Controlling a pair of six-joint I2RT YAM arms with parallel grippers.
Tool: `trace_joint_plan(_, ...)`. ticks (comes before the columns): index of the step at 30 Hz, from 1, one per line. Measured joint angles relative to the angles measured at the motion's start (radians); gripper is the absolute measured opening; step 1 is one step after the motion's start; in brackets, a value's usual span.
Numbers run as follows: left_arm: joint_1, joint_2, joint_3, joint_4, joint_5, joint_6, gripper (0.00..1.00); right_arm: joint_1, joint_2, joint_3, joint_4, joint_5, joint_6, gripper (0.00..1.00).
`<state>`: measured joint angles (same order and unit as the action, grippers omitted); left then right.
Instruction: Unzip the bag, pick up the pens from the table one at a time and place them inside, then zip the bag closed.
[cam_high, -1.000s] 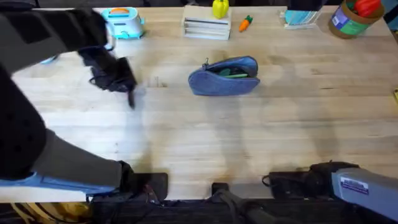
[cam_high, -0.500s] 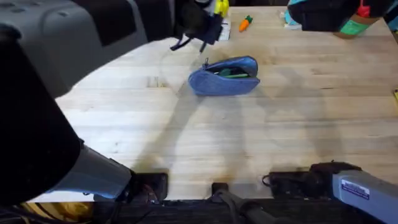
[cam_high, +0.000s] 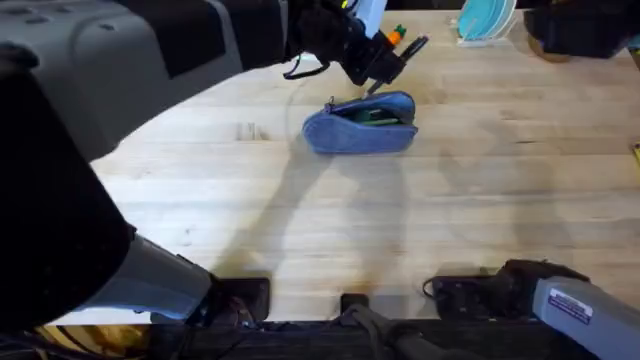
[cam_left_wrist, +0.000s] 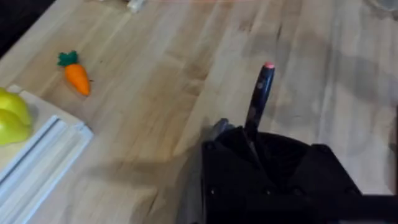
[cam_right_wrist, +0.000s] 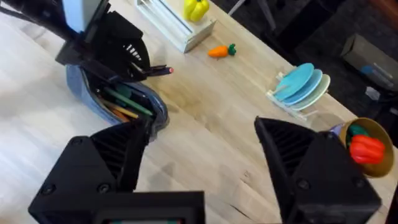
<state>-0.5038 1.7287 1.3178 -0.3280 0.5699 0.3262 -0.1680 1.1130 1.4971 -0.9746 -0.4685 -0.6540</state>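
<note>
Now: left hand (cam_high: 385, 62) up over the far side of the counter (cam_high: 300, 220), just behind the bag (cam_high: 360, 124), pinching a dark pen (cam_high: 405, 50) with a pink-red tip. Pen (cam_left_wrist: 259, 93) sticking forward out of the black fingers (cam_left_wrist: 249, 155), tilted over bare wood, as seen from the left wrist. From the right wrist, same left hand (cam_right_wrist: 134, 65) right above the bag's open mouth, pen (cam_right_wrist: 157, 70) jutting out sideways, tip clear of the fabric.

Bag lying near the middle of the counter, toward the far edge, zipper open along the top, small metal pull at its left end. Green pens (cam_high: 372, 118) showing inside the opening; in the right wrist view, green and orange-brown shafts (cam_right_wrist: 121, 102) packed within the blue-grey pouch (cam_right_wrist: 155, 115).

Right hand (cam_right_wrist: 199, 149) spread wide, black fingers (cam_right_wrist: 118, 149) well apart, hovering above the counter near the bag, gripping nothing.

Behind the bag along the far edge: a toy carrot (cam_high: 395, 37), a white slatted rack (cam_right_wrist: 174, 22) with a yellow toy pepper (cam_right_wrist: 194, 9) on it, a small rack of blue plates (cam_high: 485, 20), and a tub with a red toy (cam_right_wrist: 364, 146) in it.
</note>
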Motion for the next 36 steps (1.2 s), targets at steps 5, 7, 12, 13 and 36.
trace_joint_plan(5,0.002,0.000,0.000,-0.078,0.192,0.038,0.041,-0.002,0.000,0.000,0.000,0.000,0.000,0.997)
trace_joint_plan(7,0.002,0.000,0.000,-0.122,0.204,0.073,0.041,-0.002,0.000,0.000,0.000,0.000,0.000,0.997)
trace_joint_plan(12,0.002,0.000,0.000,-0.185,0.160,0.157,0.041,-0.002,0.000,0.000,-0.002,0.000,0.001,0.998)
trace_joint_plan(13,0.002,0.001,0.000,-0.186,0.136,0.168,0.041,-0.002,0.000,0.000,-0.004,0.000,0.000,0.998)
trace_joint_plan(36,0.002,0.140,0.000,-0.263,-0.040,0.217,0.072,-0.002,0.023,0.000,-0.023,-0.001,0.001,0.998)
